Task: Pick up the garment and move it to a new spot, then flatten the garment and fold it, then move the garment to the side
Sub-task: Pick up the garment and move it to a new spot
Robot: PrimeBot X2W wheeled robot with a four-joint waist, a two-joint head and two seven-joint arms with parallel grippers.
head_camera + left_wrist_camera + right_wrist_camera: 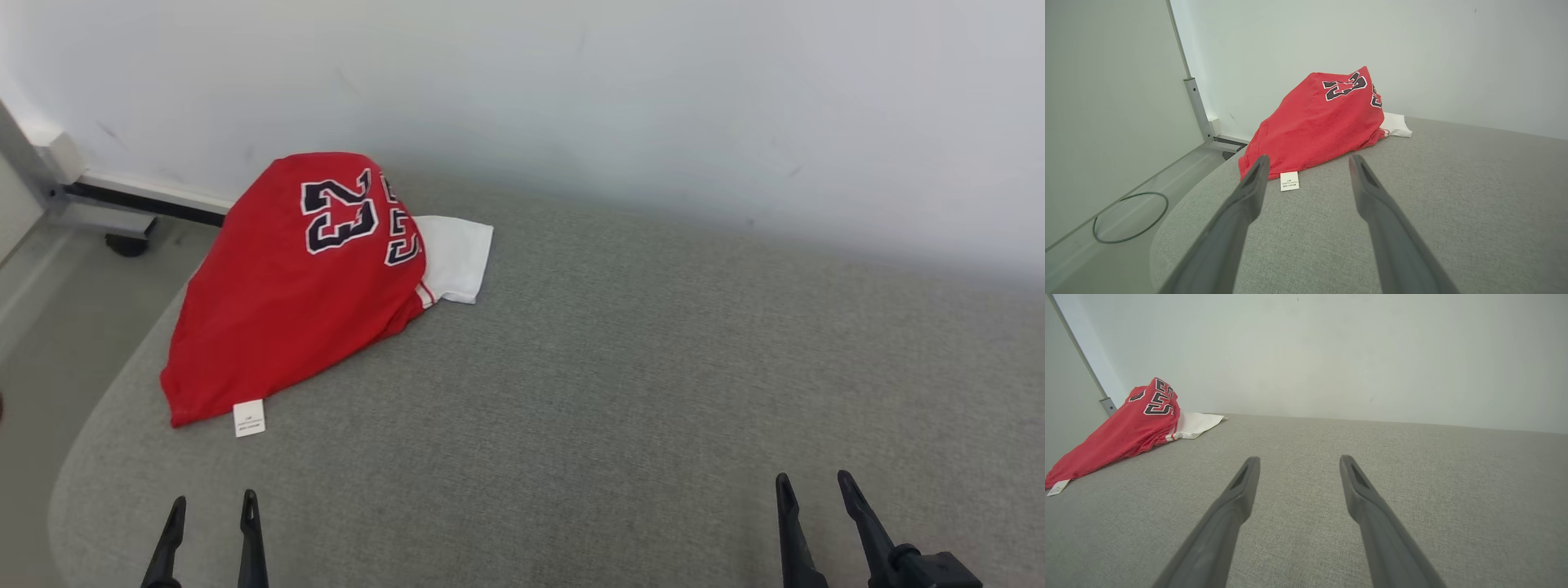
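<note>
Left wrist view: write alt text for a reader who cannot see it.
A red jersey with black-and-white numbers lies bunched at the far edge of a grey fabric surface, near a white wall, with a white label at its near hem. The left gripper, its two dark fingers open, points toward it from the foreground, not touching it.

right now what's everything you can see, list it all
garment: one, red with white part and dark 23, heaped at far left of the cushion
care label: one, white, at the garment's near hem
cushion: one, grey, under the garment
wall: one, white, behind
metal post: one, grey, left corner
cable: one loop, dark, on the floor at left
left gripper: one, dark, open, near left
right gripper: one, dark, open, near right
</note>
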